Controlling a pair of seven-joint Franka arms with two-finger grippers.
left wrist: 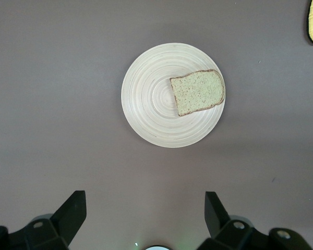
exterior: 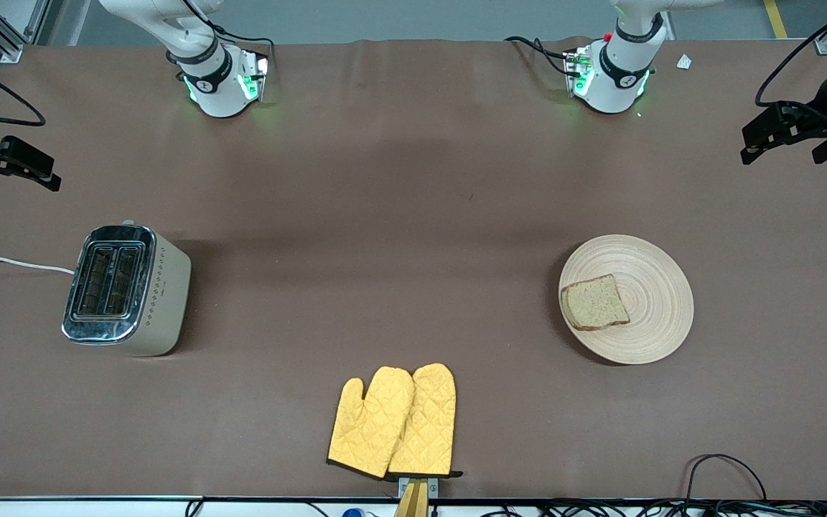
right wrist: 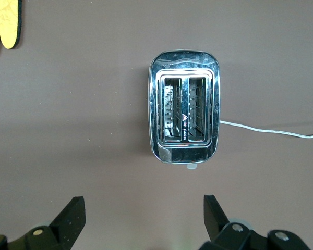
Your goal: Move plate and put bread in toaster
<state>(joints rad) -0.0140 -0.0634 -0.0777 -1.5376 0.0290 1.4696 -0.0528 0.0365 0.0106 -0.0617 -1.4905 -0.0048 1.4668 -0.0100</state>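
While both arms wait raised at the ends of the table, nothing on the brown tabletop [exterior: 399, 215] is touched by either gripper. The left gripper [left wrist: 141, 216] hangs high above the table at the left arm's end, its black fingers [left wrist: 70, 211] spread wide with nothing between them; in the front view it shows at the picture's edge [exterior: 765, 136]. The right gripper [right wrist: 141, 219] hangs likewise at the right arm's end, fingers [right wrist: 73, 213] equally wide and empty, seen at the edge of the front view [exterior: 8, 161].

The wooden plate [exterior: 654, 301] lies flat on the table toward the left arm's end, directly in the left wrist view [left wrist: 151, 99]. The bread slice [exterior: 594, 302] lies flat on the plate, off-centre, touching the rim on the side toward the middle of the table [left wrist: 198, 92].

The toaster [exterior: 130, 291] stands upright toward the right arm's end, well apart from the plate, its two slots open and empty in the chrome top [right wrist: 184, 107]. Its white cord [exterior: 11, 263] runs off toward the table's edge [right wrist: 271, 130].

A pair of yellow quilted oven mitts [exterior: 395, 424] lies overlapping at the table's edge nearest the front camera, between toaster and plate.
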